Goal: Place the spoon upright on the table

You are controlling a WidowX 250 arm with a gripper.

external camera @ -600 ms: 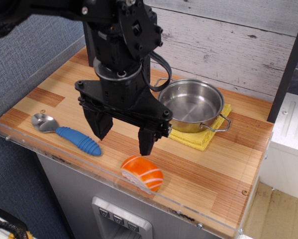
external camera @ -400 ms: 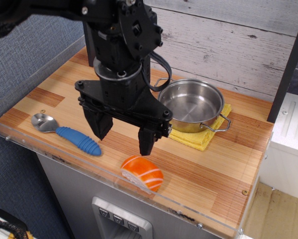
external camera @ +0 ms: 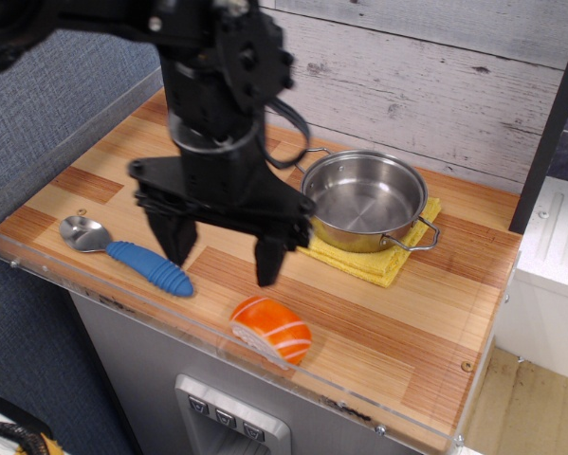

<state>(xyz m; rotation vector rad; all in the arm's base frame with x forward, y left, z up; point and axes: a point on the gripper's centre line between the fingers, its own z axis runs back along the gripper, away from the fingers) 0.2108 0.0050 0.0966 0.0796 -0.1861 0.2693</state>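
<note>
The spoon point(external camera: 127, 249) lies flat on the striped wooden table point(external camera: 435, 313) near the front left edge. Its silver bowl points left and its ribbed blue handle points right. My black gripper point(external camera: 223, 254) hangs open and empty above the table, fingers pointing down. Its left finger point(external camera: 178, 242) is just behind the handle's end and above it. Its right finger point(external camera: 269, 262) is above the table near the orange toy.
An orange-and-white striped sushi toy point(external camera: 271, 329) lies at the front edge. A steel pot point(external camera: 367, 200) stands on a yellow cloth pad point(external camera: 371, 263) at the back right. A clear acrylic rim point(external camera: 265, 353) runs along the table's front and left.
My gripper has moved a little to the left, toward the spoon's handle. It stays open. The spoon, toy and pot have not moved.
</note>
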